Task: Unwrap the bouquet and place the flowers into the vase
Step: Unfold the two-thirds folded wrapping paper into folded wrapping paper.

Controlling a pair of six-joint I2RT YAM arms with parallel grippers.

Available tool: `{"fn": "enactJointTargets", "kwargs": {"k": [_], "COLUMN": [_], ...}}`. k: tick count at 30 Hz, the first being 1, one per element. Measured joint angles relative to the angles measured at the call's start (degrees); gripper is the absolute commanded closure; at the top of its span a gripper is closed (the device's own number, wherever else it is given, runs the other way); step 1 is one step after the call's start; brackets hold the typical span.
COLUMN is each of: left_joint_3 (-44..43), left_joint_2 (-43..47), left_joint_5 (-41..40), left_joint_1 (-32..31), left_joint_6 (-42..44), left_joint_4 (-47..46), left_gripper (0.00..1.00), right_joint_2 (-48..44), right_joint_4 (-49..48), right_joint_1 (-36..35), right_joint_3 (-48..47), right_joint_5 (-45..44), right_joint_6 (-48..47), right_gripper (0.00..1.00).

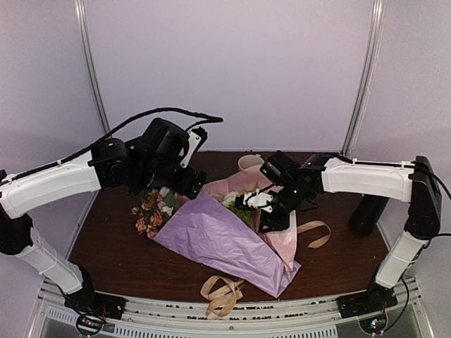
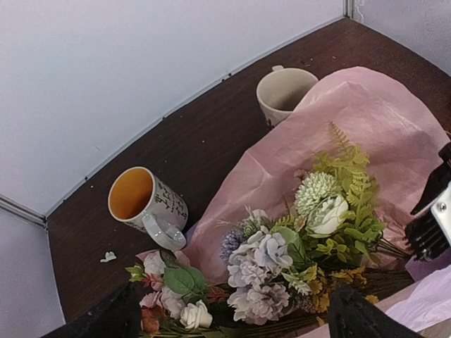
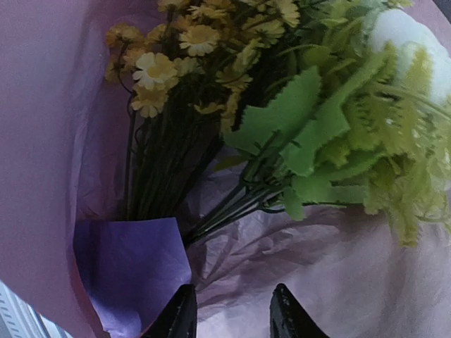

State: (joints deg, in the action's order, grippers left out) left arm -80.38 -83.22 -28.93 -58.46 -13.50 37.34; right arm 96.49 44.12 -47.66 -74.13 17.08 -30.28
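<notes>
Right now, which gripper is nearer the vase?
Right. The right gripper hangs over the bouquet in the middle, with the vase off to its right. The left gripper is further left, above the flowers.

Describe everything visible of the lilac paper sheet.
The lilac paper sheet looks like thin, crinkled tissue, still folded over the bouquet. Past its left end flowers poke out; their stems seem to run under it. A pink sheet shows beneath its right side. A beige ribbon lies off its near edge. The right gripper hovers over its far edge.
</notes>
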Motion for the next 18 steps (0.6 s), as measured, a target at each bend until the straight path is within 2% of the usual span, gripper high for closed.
{"fn": "enactJointTargets", "kwargs": {"k": [5,11,18], "left_joint_3": [2.7,4.1,9.6], "left_joint_2": [4.2,7.5,11.6], "left_joint_5": [-2.4,-3.9,-1.8], "left_joint_1": [0.0,0.0,0.0], "left_joint_6": [-1.4,-1.7,-2.9], "left_joint_4": [0.3,0.9,1.5], "left_gripper": [0.05,0.06,0.1], "right_joint_2": [-0.5,-1.6,10.1], "right_joint_4": [1.6,4.4,6.3], "right_joint_1": [-7.6,-21.2,-31.1], "right_joint_3": [0.0,-1.1,-10.9], "right_joint_5": [-0.5,0.9,4.1], "right_joint_6": [-0.4,-1.0,-1.1], "right_gripper": [0.65,0.65,0.66]}}
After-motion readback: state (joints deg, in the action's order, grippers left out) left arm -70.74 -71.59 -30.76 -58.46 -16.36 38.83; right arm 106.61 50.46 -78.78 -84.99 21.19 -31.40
